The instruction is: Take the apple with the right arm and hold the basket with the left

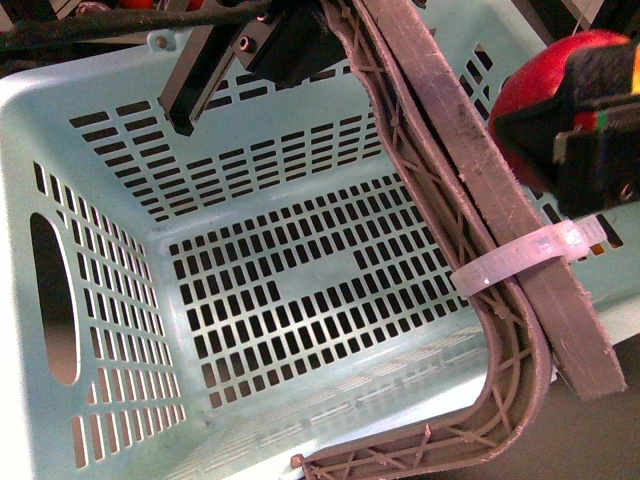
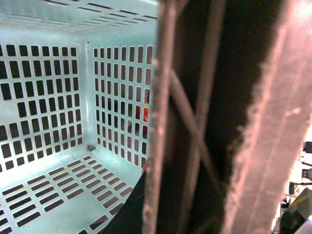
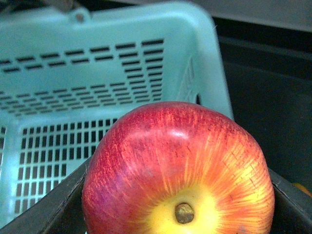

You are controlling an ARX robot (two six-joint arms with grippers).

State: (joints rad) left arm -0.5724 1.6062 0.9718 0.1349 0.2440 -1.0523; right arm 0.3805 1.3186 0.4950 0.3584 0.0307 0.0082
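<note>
- right gripper [image 1: 575, 120] had its jaws pinched on the apple [image 1: 535, 85]. the right wrist view showed dark pads at both sides of the fruit, with the stem end facing the camera.
- apple hung above the basket [image 1: 60, 110], at its right rim and on the outer side of the raised handle [image 1: 480, 230].
- left gripper [image 1: 250, 60] sat at the basket's far rim, where the handle topped out. the handle covered the middle and right of the left wrist view, with no fingertip in sight, so i could not tell whether those jaws were spread or clamped on it.
- likely risk: the apple's skin looked smooth and round, so a light squeeze could let it roll out and fall outside the basket.
- likely risk: the handle stood between the apple and the basket's hollow. a straight move inward could knock fruit or finger against it, or snag the zip tie [image 1: 525, 255] tail.
- likely risk: if the left hold was loose, the basket could swing on its handle and shift under the apple.
- no brand, label or writing could be read. the right gripper bore small red and green marks [image 1: 598, 121], but no letters.
</note>
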